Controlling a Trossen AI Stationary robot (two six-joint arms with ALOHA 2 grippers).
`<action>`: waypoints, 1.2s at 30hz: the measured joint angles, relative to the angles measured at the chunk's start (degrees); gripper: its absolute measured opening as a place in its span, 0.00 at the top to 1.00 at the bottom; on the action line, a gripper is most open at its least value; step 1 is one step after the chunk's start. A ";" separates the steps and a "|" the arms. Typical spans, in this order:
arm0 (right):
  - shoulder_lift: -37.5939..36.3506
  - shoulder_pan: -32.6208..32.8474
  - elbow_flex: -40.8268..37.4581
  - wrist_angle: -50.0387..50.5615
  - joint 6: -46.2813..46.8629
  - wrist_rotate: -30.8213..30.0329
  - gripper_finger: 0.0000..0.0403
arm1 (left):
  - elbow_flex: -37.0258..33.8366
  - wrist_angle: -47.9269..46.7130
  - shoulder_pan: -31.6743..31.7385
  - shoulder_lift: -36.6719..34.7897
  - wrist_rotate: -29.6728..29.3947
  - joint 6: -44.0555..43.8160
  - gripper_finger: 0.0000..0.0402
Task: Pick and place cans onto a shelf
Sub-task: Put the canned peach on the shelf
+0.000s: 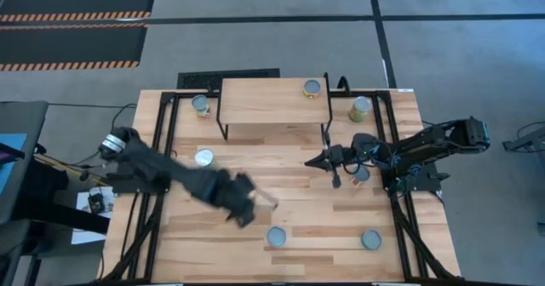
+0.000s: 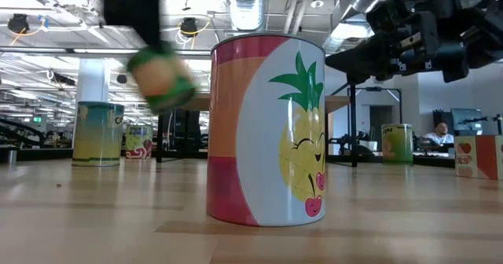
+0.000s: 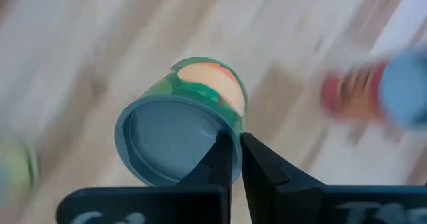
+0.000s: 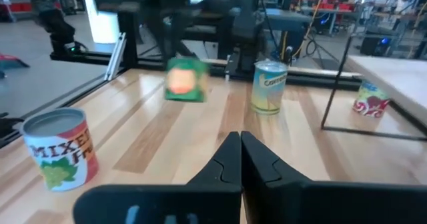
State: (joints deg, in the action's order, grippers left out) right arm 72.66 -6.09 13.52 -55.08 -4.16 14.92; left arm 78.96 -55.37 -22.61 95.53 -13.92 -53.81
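Note:
My left gripper (image 1: 249, 206) is over the middle of the table, shut on a green can with a peach picture (image 3: 193, 117), which is lifted and blurred in the low view (image 2: 161, 79). My right gripper (image 1: 327, 160) is shut and empty, hovering right of centre in front of the shelf (image 1: 272, 100). One can (image 1: 312, 88) stands on the shelf's right end. Other cans stand on their bases on the table: two beside the shelf (image 1: 201, 105) (image 1: 360, 109), one at mid left (image 1: 204, 157), two near the front edge (image 1: 277, 237) (image 1: 371, 239). My left gripper pinches the green can at the rim of its round end (image 3: 223, 134). One finger lies over the recessed end face and the other outside the wall. The can is lifted clear of the table and tilted (image 2: 161, 79).
A large can with a pineapple label (image 2: 267, 130) stands close to the low camera. A mixed-fruit can (image 4: 60, 147) stands near my right gripper, and a yellow can (image 4: 269, 87) farther off. The shelf's black legs (image 1: 223, 124) stand on the table's far half.

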 joint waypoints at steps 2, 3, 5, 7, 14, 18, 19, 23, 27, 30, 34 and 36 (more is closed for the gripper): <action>-0.01 0.51 0.01 0.43 0.05 0.01 0.97 | 0.81 1.67 5.43 -0.46 1.71 8.88 0.99; -0.01 0.79 0.02 0.97 0.07 0.01 0.97 | 1.67 1.79 8.07 -0.46 2.65 13.16 0.99; 0.00 1.45 0.02 1.72 0.09 0.00 0.97 | 4.13 2.02 13.16 -0.38 3.79 21.59 0.99; 0.00 2.12 0.02 2.63 0.14 0.02 0.97 | 7.53 1.79 17.99 0.11 4.58 29.24 0.99; 0.00 3.45 0.00 3.88 1.20 -0.02 0.97 | 21.34 -1.41 31.56 3.04 4.61 50.42 0.99; 0.00 3.47 0.01 3.71 1.20 0.05 0.97 | 29.71 -2.25 37.45 7.68 4.93 58.55 0.99; 0.00 3.46 0.02 3.74 1.20 0.02 0.97 | 31.84 -2.27 38.60 9.41 5.47 60.20 0.99; 0.00 3.45 0.02 3.85 1.20 0.02 0.97 | 41.01 -4.75 42.20 16.29 7.36 65.85 0.99; 0.00 3.45 0.02 3.83 1.19 0.02 0.97 | 50.98 -8.85 44.82 23.54 7.61 69.40 1.00; 0.00 3.45 0.02 3.74 1.18 0.02 0.97 | 56.14 -9.93 46.04 28.47 7.45 70.72 1.00; 0.00 3.45 0.00 3.75 1.20 0.02 0.97 | 54.47 -9.19 47.44 29.81 7.31 71.22 1.00; 0.00 3.45 0.00 3.72 1.18 0.02 0.97 | 54.70 -10.46 48.07 30.28 7.20 71.20 1.00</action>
State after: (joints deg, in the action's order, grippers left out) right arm 72.66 -2.63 13.52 -51.36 -2.98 14.94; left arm 133.67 -65.83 25.46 125.81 -6.72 17.39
